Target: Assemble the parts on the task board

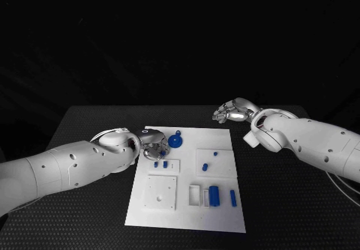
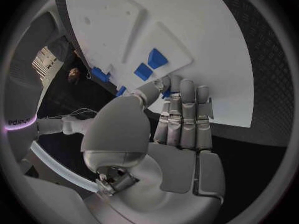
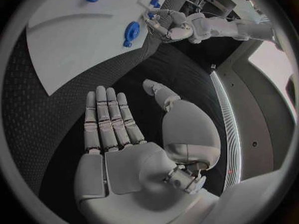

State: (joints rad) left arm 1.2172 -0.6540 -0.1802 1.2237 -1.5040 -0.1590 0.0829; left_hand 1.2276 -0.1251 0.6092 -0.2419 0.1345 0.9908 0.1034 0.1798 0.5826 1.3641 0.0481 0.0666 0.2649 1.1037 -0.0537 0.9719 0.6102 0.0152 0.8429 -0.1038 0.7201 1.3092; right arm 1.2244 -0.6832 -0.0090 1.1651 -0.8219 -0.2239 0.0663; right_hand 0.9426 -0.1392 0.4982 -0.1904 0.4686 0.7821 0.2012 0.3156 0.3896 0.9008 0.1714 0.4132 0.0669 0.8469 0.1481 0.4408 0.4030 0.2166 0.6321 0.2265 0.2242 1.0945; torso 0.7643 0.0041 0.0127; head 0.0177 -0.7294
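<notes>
The white task board [image 1: 188, 208] lies in the middle of the black table. My left hand [image 1: 154, 146] hovers over its far left corner, beside a round blue part [image 1: 175, 140]. In the left wrist view its fingers [image 2: 187, 114] lie straight and close together, and its thumb and a fingertip pinch a small blue part [image 2: 166, 90] that is mostly hidden. Two short blue pegs [image 1: 161, 164] stand in a small plate just below that hand. My right hand [image 1: 234, 111] hangs open off the board's far right corner, holding nothing, with its fingers [image 3: 109, 119] loosely curled over the table.
More blue parts are on the board: two small pegs [image 1: 210, 160] in the right-hand square and longer pieces [image 1: 215, 195] in the slots near the front. A raised white square block [image 1: 161, 191] sits front left. Black table [image 1: 75, 219] surrounds the board.
</notes>
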